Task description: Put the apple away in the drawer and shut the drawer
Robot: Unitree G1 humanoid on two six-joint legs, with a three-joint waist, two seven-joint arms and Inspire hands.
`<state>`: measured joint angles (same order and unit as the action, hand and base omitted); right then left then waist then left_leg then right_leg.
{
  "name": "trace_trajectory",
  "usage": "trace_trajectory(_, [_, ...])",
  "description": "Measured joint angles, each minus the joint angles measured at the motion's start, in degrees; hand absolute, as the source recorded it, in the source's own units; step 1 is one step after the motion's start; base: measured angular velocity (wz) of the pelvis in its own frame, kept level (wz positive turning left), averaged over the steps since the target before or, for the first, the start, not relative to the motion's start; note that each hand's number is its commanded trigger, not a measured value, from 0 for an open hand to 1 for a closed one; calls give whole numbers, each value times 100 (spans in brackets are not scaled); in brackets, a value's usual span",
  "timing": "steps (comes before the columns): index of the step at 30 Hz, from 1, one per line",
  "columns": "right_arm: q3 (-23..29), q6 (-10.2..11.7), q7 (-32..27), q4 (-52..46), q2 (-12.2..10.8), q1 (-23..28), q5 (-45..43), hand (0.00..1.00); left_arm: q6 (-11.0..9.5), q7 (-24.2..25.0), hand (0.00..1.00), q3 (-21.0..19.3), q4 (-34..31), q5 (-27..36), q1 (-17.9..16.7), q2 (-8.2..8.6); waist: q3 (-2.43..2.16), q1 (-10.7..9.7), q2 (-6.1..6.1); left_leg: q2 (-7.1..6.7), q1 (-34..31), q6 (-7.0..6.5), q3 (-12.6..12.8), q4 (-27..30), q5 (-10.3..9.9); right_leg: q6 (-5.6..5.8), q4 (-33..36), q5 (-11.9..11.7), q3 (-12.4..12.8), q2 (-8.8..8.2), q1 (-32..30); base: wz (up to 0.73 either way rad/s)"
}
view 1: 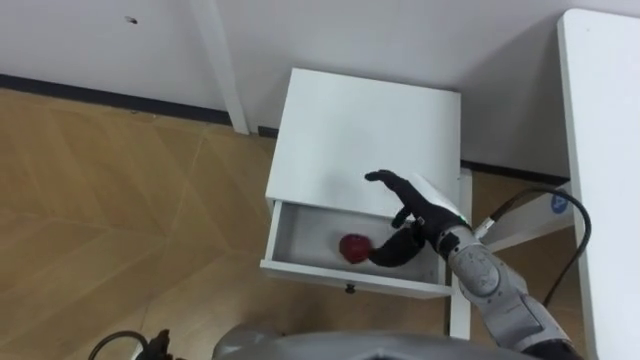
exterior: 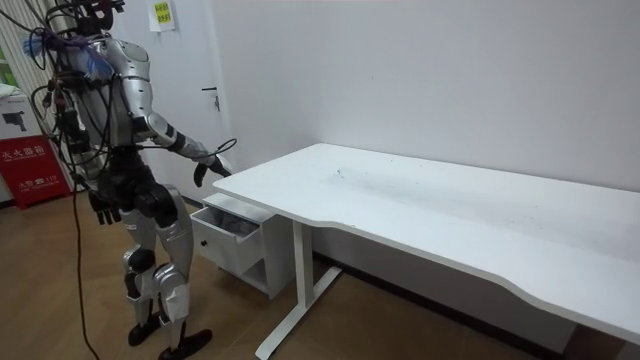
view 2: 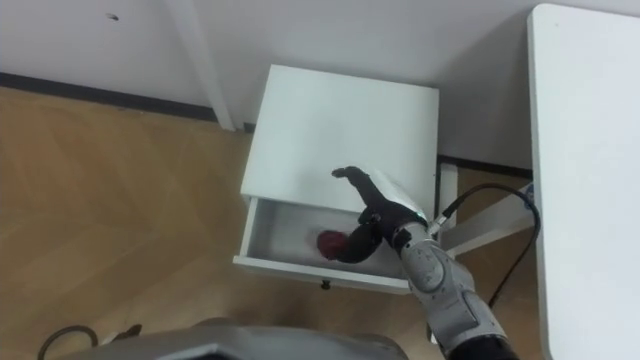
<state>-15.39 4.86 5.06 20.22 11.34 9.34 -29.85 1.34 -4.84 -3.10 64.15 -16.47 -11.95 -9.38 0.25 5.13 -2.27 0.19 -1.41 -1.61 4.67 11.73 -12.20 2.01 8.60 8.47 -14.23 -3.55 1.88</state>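
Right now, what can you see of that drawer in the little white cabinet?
The drawer is white, smooth like painted board, and stands pulled out from under the cabinet top. A small dark knob sits on its front. A red apple lies inside, near the middle. The robot's right hand hangs over the drawer's right part, fingers spread, beside the apple.

Red, round apple (view 1: pixel 352 248) is lying inside the drawer (view 1: pixel 345 281), just beside the lowered fingers of the right hand (view 1: pixel 418 215). White drawer is standing pulled open beneath that hand.
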Motion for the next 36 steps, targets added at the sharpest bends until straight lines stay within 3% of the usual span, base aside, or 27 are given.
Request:
trace_trajectory(15, [156,71,-173,506,1,-24,414,0,-14,-32,0,10,73,145,-10,33,13,1,19,1,60,-4,44,-6,2,0,0,0,91,-7,11,-1])
trace_trajectory(19, [636,160,-560,1150,-73,-27,1103,0,0,-125,0,-113,183,220,-67,106,3,-39,43,1,89,-18,73,-35,10,22,0,14,91,-36,18,-3])
trace_trajectory(24, [1394,167,-1012,2639,-101,-41,1756,0,11,-242,0,-338,190,210,-159,135,-37,-146,60,-43,173,-44,122,13,-7,38,72,24,74,-108,105,3])
trace_trajectory(26, [1810,126,-1232,3251,-43,-7,2111,0,27,-245,0,-404,245,300,-112,181,-14,-335,152,-73,91,-129,355,180,-55,153,880,175,39,-281,-245,5])
trace_trajectory(27, [1924,96,-1275,3348,-13,-31,2107,0,29,-244,0,-401,280,309,-90,195,-25,-377,213,-77,91,-182,440,176,-82,184,1348,214,17,-355,-474,8])
trace_trajectory(28, [2148,17,-1396,3380,-4,54,2107,0,29,-248,0,-401,293,330,-13,191,0,-437,244,-161,85,-271,461,202,-115,169,2657,187,15,-596,-1091,7])
trace_trajectory(29, [2292,13,-1478,3490,1,113,2108,0,2,-256,0,-466,352,330,76,151,6,-524,213,-239,81,-395,490,381,-200,113,4003,-253,243,-888,-1817,0])
trace_trajectory(30, [2375,8,-1510,3579,18,117,2120,0,5,-267,0,-500,391,330,99,145,27,-561,266,-233,67,-441,522,545,-287,133,4544,-687,478,-911,-2179,-14])
trace_trajectory(31, [2397,4,-1572,3784,99,90,2201,0,-11,-310,0,-492,476,341,120,122,41,-594,373,-135,-36,-530,621,915,-498,142,5768,-1268,845,-824,-2890,-34])
trace_trajectory(32, [2408,-7,-1593,3819,134,73,2216,0,11,-340,0,-450,581,354,122,44,72,-682,461,-41,-182,-566,628,1254,-653,-38,7490,-1032,1013,-728,-3538,-26])
trace_trajectory(34, [2314,-52,-1631,3941,192,139,2284,0,98,-350,0,-341,606,469,189,-38,68,-809,614,106,-360,-585,568,1477,-716,-114,9070,-652,1001,-558,-4222,4])
trace_trajectory(36, [2163,-299,-1623,4045,210,175,2282,0,168,-351,0,-339,589,456,242,-51,80,-810,690,136,-392,-599,537,1492,-697,-51,8993,-441,1023,-554,-4298,8])
